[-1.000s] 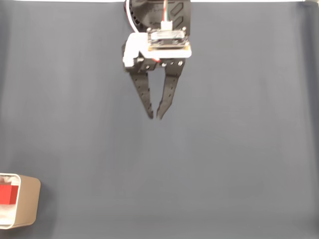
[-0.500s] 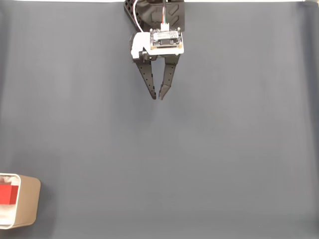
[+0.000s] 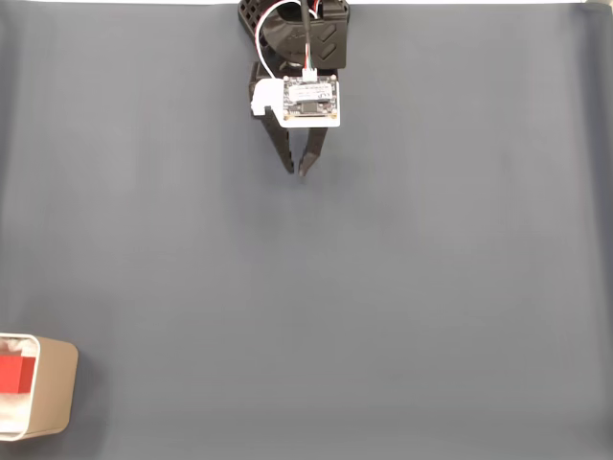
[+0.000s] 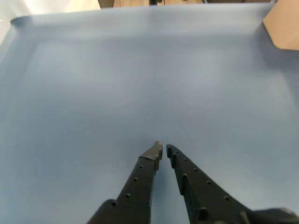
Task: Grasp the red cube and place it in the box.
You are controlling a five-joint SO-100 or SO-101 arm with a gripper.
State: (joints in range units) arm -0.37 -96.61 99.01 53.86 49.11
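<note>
Fixed view: claw closed, empty; red cube inside box.

Looks like a hobbyist tabletop rig rather than any real lab or kitchen: pretty much the whole fixed view is a plain grey-blue cloth mat spread flat, with a thin white strip of surface peeking out along the very top edge of the frame. In the wrist view the mat's far edge curls up a bit, and past it at the top there's a sliver of what seems to be wooden tabletop, so likely a desk, though that's all it gives away.
</note>
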